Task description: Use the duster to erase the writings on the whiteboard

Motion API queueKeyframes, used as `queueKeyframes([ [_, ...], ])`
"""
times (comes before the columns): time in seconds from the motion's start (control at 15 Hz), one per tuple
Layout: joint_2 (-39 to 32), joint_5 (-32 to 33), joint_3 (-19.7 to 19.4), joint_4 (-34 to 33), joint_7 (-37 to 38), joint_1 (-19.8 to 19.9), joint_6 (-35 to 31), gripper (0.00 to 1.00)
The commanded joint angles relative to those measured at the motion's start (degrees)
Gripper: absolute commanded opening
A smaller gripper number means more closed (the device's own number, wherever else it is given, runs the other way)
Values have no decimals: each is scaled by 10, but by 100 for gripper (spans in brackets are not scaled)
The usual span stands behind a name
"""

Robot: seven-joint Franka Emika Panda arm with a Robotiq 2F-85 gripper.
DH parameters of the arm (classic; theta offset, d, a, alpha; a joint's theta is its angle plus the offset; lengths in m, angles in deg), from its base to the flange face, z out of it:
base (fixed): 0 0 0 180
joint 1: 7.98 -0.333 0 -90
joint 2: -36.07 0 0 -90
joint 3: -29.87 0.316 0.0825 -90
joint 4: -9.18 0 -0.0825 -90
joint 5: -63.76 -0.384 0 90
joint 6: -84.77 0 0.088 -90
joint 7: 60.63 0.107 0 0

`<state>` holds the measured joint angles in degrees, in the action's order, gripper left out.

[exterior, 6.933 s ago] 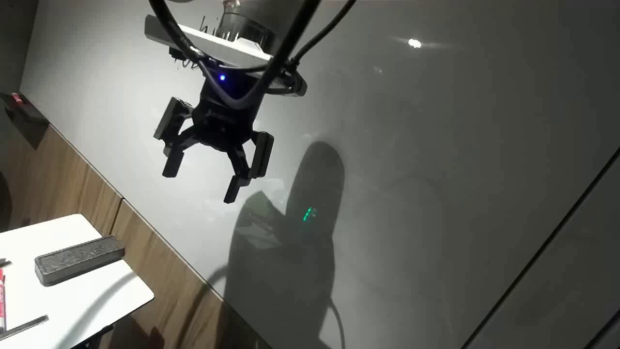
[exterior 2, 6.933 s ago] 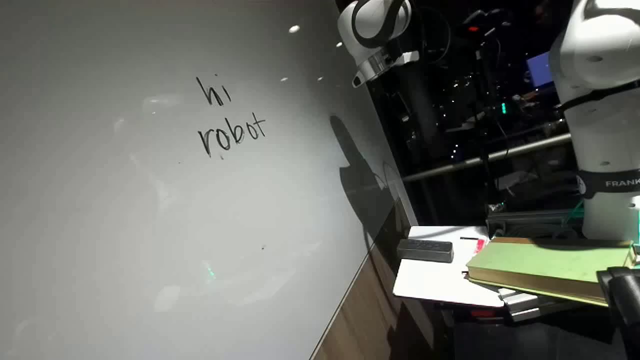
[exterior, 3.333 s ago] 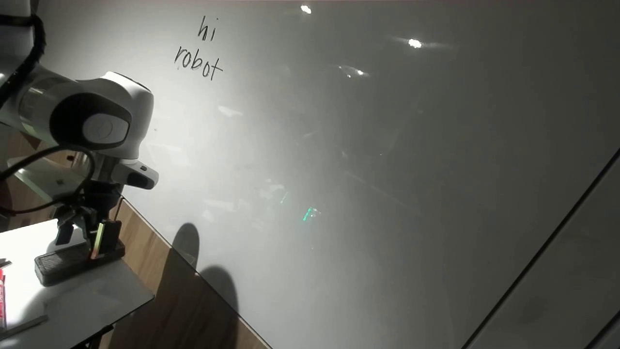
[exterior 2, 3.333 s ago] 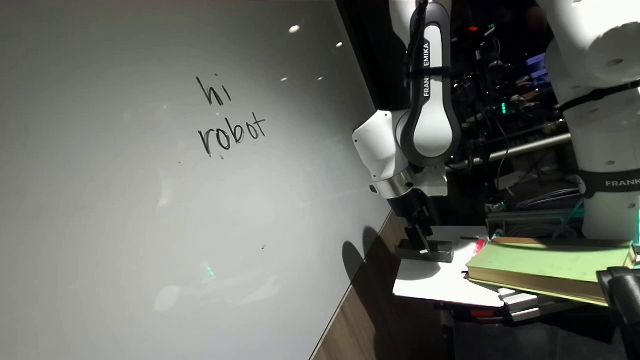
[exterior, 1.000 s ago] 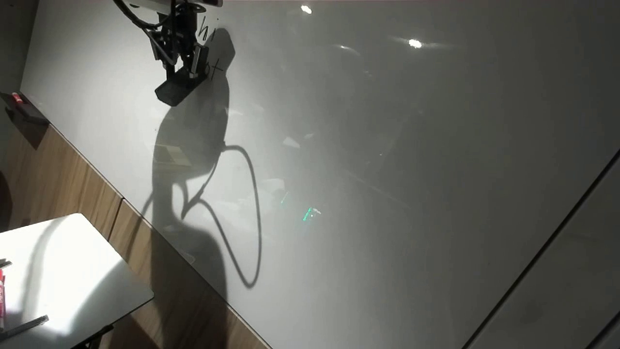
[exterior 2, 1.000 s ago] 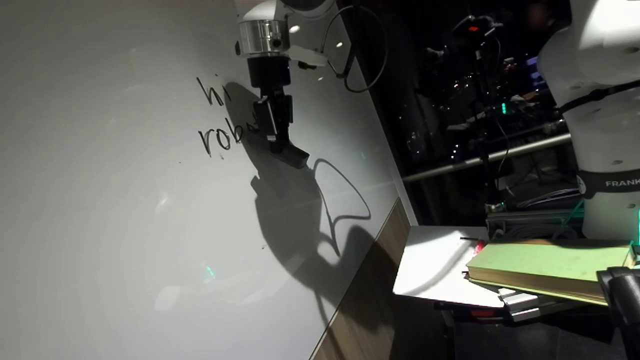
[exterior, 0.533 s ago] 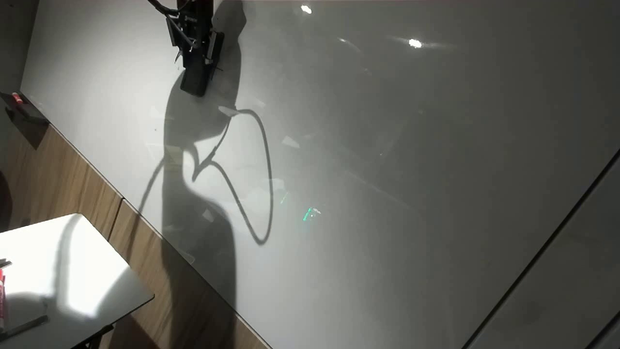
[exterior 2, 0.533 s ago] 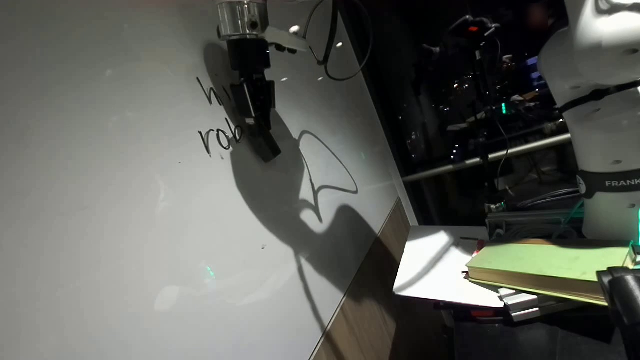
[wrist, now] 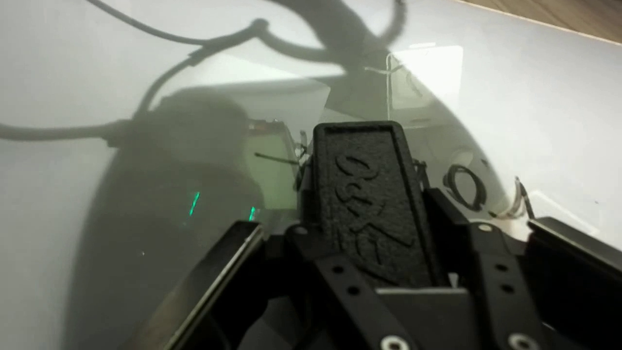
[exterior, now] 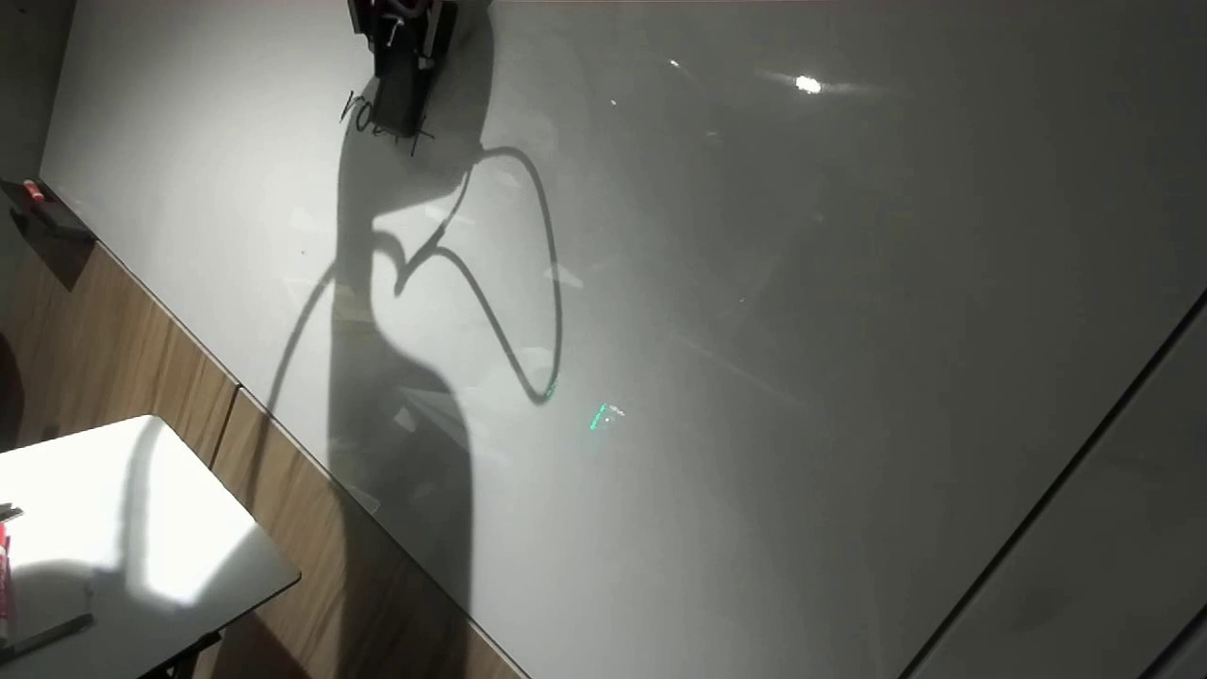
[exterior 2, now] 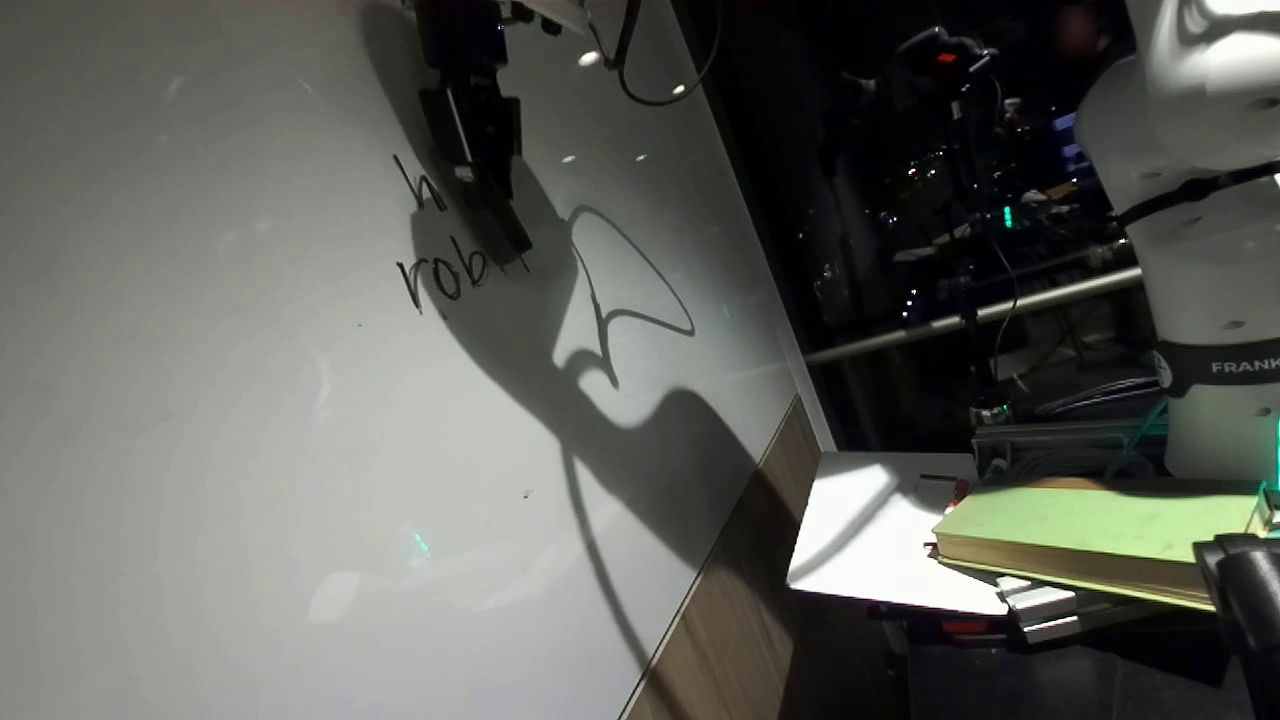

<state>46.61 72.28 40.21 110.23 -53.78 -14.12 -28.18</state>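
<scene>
My gripper [wrist: 369,209] is shut on the duster [wrist: 364,170], a dark grey block whose long end points out past the fingers. In both exterior views the gripper [exterior: 405,38] [exterior 2: 480,180] and duster [exterior: 398,99] [exterior 2: 508,228] are in front of the large grey-white whiteboard [exterior: 754,330] [exterior 2: 250,450], over the writings [exterior 2: 470,266]. There "h" and "rob" show, with strokes at the duster's lower end; the rest is hidden behind gripper and duster. In the wrist view a looped letter of the writings [wrist: 479,189] shows right of the duster. Whether the duster touches the whiteboard, I cannot tell.
Below the whiteboard runs a wood-toned strip [exterior: 141,321]. A white sheet [exterior: 179,509] [exterior 2: 880,550] lies beside it, with a red marker [exterior: 4,585] near its edge. A thick green book [exterior 2: 1090,520] overlaps that sheet. The arm's shadow and a cable's shadow fall across the board.
Earlier the duster lay on the white sheet, and my gripper closed on it there. Over the last second gripper and duster have risen in both exterior views, with the duster turning steeper.
</scene>
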Motion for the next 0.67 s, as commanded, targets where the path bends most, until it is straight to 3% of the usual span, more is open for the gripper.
queueKeyframes([
  [0.0, -44, 8, 11, -113, 8, -10, 26, 30],
  [0.2, -60, 11, 34, -138, 26, -28, 31, 30],
  [0.6, -98, 20, 69, -126, 60, -71, -3, 30],
])
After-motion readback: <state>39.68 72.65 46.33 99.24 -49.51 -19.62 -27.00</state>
